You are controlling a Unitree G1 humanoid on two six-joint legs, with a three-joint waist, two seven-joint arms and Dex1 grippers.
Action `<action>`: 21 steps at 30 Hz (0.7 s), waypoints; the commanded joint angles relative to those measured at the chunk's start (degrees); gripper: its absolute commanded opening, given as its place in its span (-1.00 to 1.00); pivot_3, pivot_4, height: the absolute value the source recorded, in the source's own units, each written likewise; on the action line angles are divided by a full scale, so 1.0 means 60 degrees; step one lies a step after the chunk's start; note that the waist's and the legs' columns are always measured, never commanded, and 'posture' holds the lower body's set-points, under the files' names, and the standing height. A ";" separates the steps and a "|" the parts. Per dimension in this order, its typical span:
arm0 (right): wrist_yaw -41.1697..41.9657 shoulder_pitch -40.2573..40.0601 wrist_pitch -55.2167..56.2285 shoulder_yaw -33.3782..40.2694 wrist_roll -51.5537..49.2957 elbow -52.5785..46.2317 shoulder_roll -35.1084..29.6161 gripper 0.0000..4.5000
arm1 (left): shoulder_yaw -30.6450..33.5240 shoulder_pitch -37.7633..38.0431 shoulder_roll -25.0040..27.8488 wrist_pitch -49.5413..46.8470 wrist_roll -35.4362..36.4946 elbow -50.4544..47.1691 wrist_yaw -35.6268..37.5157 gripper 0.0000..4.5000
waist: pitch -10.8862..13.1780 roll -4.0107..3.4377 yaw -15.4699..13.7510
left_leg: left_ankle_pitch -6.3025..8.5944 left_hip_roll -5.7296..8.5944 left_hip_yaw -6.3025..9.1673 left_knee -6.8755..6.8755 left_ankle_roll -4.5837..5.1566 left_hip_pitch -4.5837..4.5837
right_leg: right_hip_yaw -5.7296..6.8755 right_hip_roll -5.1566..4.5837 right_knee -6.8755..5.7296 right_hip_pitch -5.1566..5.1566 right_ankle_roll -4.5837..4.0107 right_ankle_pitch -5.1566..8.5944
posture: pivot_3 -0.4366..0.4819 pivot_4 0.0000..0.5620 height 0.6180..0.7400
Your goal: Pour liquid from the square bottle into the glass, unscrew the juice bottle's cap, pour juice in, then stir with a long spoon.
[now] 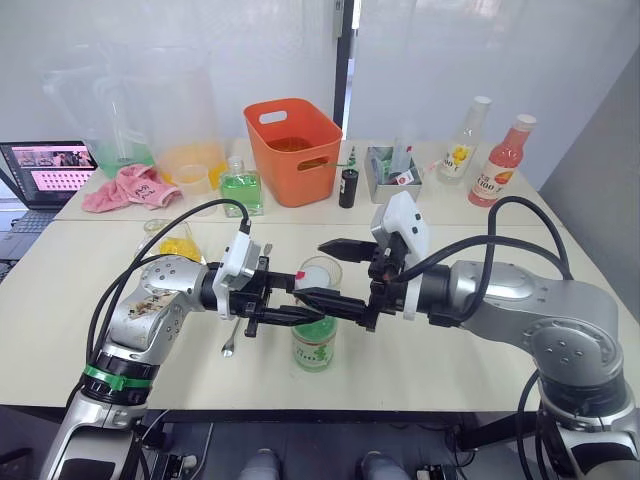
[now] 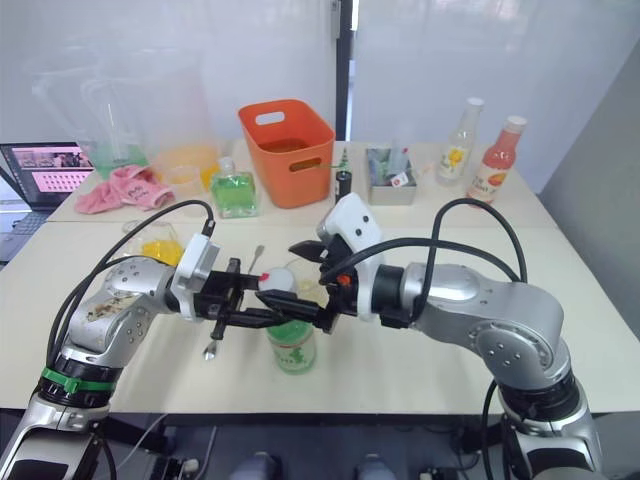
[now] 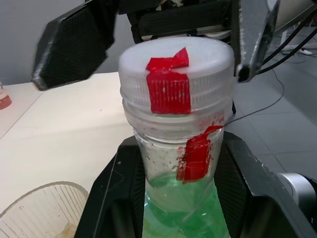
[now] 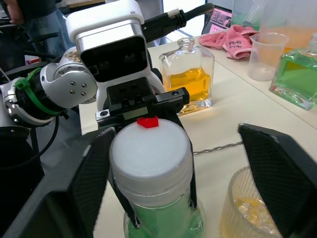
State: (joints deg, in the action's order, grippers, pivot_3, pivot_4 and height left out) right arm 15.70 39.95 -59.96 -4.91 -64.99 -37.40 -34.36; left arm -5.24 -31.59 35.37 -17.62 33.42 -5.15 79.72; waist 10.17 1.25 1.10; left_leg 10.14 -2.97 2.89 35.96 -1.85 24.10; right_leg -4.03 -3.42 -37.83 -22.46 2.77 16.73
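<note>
Juice bottle (image 1: 314,345): stood at the table's front, green juice inside, white cap (image 3: 176,74) on.
Left gripper (image 1: 300,308): squeezed the bottle's neck.
Right gripper (image 1: 325,272): wide open around the cap.
Glass (image 4: 250,215): beside the bottle, a little yellow inside.
Square bottle (image 4: 189,74): yellow-orange liquid, behind.

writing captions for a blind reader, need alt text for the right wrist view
A white cap tops the juice bottle, between the open right tool's black fingers. The left tool grips the bottle's neck; behind stands the square bottle of yellow-orange liquid.
</note>
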 commanded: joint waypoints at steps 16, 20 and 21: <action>0.2557 0.0050 0.0906 -0.0375 0.0916 0.0461 -0.0372 -0.26 | -0.0135 -0.0022 0.0087 -0.0107 -0.0239 0.0030 -0.0023 -0.22 | 0.0000 0.0000 0.0008 | 0.0000 0.0001 0.0000 0.0001 0.0000 -0.0001 | 0.0000 0.0000 0.0002 0.0001 0.0000 0.0001 | -0.05 -0.47 0.99; 0.5722 0.0825 0.2188 -0.1471 0.2553 0.2312 -0.0944 -0.26 | -0.0147 0.0004 0.0143 -0.0091 -0.0227 -0.0004 0.0023 -0.22 | 0.0000 0.0000 0.0020 | 0.0000 0.0001 -0.0002 -0.0001 0.0000 -0.0010 | 0.0001 0.0000 0.0009 0.0011 0.0003 0.0002 | -0.05 -0.47 0.99; 0.6505 0.1117 0.2396 -0.1680 0.2772 0.2798 -0.1014 -0.26 | -0.0142 0.0020 0.0157 -0.0098 -0.0216 -0.0036 0.0026 -0.22 | 0.0000 0.0000 0.0024 | 0.0000 0.0000 -0.0002 0.0000 0.0000 -0.0018 | 0.0000 0.0002 0.0008 0.0016 0.0003 0.0003 | -0.05 -0.47 0.99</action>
State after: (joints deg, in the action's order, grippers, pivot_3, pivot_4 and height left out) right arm 46.05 45.22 -47.95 -12.24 -52.40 -24.75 -39.11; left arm -5.75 -31.69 35.40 -17.66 33.34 -5.53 79.53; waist 10.17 1.25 1.24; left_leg 10.14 -2.97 2.87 35.94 -1.85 23.98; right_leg -4.02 -3.41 -37.77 -22.36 2.82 16.76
